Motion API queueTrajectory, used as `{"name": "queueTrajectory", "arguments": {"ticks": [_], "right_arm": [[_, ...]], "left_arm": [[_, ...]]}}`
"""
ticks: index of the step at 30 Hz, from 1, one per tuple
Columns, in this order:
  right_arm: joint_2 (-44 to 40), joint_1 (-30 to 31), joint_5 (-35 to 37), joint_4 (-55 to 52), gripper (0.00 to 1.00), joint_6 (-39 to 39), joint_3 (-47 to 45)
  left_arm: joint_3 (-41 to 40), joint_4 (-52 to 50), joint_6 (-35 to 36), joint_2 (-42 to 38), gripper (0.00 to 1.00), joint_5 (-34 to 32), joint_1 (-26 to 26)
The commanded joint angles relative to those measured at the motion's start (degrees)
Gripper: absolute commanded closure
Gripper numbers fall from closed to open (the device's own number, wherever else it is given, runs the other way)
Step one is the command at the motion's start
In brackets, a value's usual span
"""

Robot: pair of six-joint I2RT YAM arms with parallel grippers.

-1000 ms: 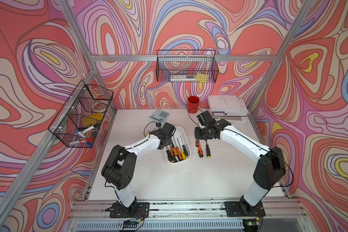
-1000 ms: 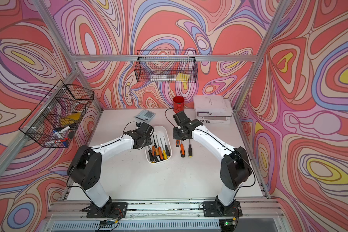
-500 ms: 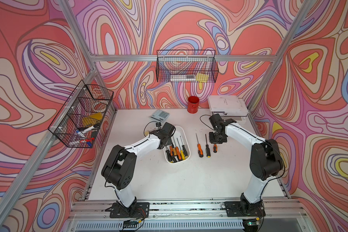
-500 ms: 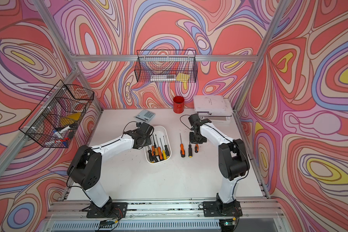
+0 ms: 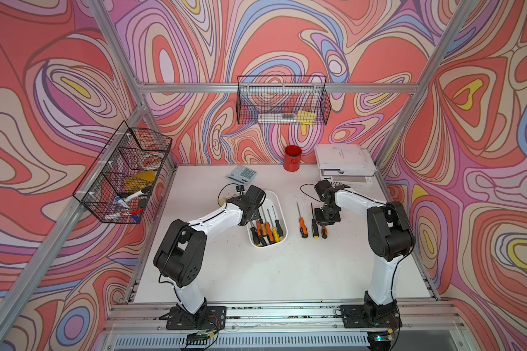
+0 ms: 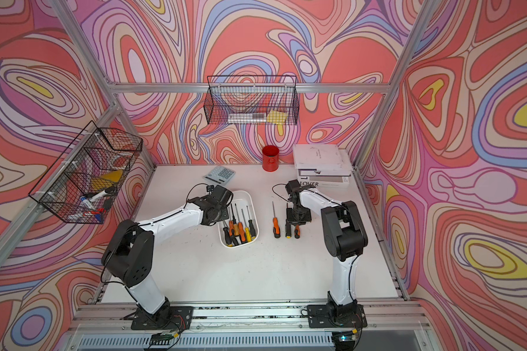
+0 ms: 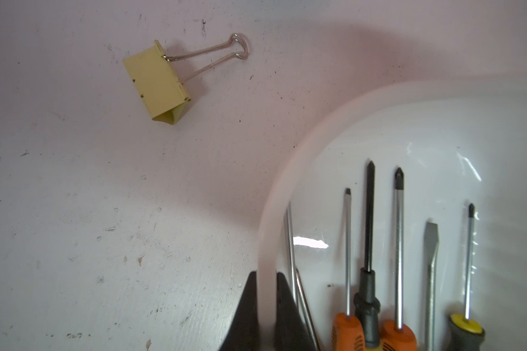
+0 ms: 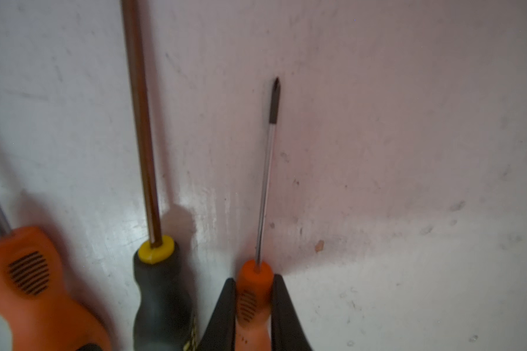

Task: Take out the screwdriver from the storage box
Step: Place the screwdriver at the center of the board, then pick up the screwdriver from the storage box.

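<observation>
Facing the back wall as twelve o'clock, I see the white table (image 5: pixel 271 273) filling the floor of the cell. The left arm (image 5: pixel 216 217) reaches in from seven o'clock and the right arm (image 5: pixel 353 199) from five. A stack of books (image 5: pixel 344 164) sits at one o'clock against the wall.

The storage box (image 5: pixel 271 197) lies near the table's middle, its long side running twelve to six. It holds a bundle of other screwdrivers (image 5: pixel 266 228) with their handles toward six.

The left claw (image 7: pixel 266 282) is closed tight on the box's rim at its nine o'clock side, one finger inside and one outside. At three o'clock of the box, on bare table, lie an orange-handled driver (image 5: pixel 301 225) and a black-and-yellow driver (image 5: pixel 314 231), parallel to each other.

Just beyond them toward three is the screwdriver (image 8: pixel 265 182), small, orange-handled and outside the box. It sits low at the table, but I cannot tell whether it rests there. The right claw (image 8: pixel 254 285) is clamped on its handle.

A yellow binder clip (image 7: pixel 155 85) lies at ten o'clock of the box.
</observation>
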Motion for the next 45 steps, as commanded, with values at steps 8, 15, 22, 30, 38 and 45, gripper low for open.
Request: {"name": "queueTrajectory", "arguments": {"ticks": [8,15,22,30,38,45], "right_arm": [[2.6,-0.7,-1.9,2.0,0.72,0.9,-0.5],[0.0,-0.7,-1.0,1.4,0.56,1.5,-0.3],[-5.8,-0.7,1.4,0.1,0.49,2.1,1.0],[-20.4,5.6,-3.0,1.4,0.39,0.9,3.8],[-24.3,13.0,-15.1,9.5,0.36,5.6,2.1],[-20.2,18.2,-20.9,16.0,0.36,8.1,-0.3]], "left_arm": [[1.4,-2.0,1.3,-0.7,1.0,-2.6,0.2],[1.5,-1.8,0.8,-0.5,1.0,-2.2,0.1],[1.6,-1.9,1.0,-0.8,1.0,-2.1,0.2],[1.6,-1.8,1.2,-1.0,1.0,-2.0,0.1],[1.6,-1.5,0.8,-1.3,1.0,-1.1,0.1],[1.6,-1.4,0.6,-1.3,1.0,-1.0,0.2]]}}
